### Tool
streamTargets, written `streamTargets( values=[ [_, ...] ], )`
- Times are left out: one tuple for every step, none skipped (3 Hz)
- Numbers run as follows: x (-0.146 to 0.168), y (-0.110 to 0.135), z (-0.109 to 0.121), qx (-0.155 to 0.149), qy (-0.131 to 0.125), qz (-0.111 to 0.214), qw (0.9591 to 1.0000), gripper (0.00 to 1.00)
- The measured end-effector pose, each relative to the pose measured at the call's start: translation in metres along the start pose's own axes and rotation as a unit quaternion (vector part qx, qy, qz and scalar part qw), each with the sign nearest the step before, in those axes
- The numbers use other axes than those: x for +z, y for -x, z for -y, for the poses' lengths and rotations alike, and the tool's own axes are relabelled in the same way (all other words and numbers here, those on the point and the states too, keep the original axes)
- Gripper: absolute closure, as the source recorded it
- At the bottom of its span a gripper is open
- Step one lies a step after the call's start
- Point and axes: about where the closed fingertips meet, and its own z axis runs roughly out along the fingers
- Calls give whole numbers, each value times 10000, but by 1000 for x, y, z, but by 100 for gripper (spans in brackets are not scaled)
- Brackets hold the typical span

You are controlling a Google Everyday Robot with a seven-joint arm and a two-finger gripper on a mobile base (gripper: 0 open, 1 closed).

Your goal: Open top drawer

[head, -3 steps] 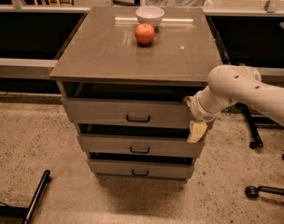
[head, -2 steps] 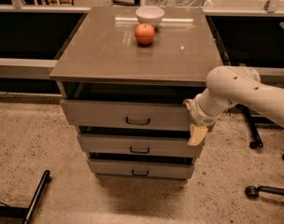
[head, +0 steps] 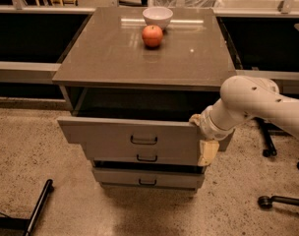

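Observation:
The top drawer point(head: 125, 132) is the widest of three grey drawers and has a small dark handle point(head: 143, 140) at its centre. It stands pulled out from the cabinet, with a dark gap behind its front. My gripper point(head: 202, 137) is at the drawer's right front corner, on the end of the white arm point(head: 253, 104) that reaches in from the right. A yellowish finger point(head: 207, 153) hangs down beside the drawer front. The two narrower drawers point(head: 147, 157) sit below, less far out.
A red apple point(head: 152, 35) and a white bowl point(head: 157, 16) stand on the cabinet top point(head: 115, 53). Chair casters point(head: 267, 200) are on the floor at the right. A dark bar point(head: 39, 208) lies on the floor at the lower left.
The top drawer has slid out towards the camera, well past the lower two. My gripper has moved with its right corner.

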Motion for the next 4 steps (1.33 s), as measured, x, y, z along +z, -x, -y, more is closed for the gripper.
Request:
streamTargets(
  values=[
    [0,0,-2,23,0,31,10000,0],
    [0,0,-2,24,2,30,10000,0],
    [4,0,-1,114,169,-47,9998,0],
    [9,0,-11,208,533,-319,9979,14]
  ],
)
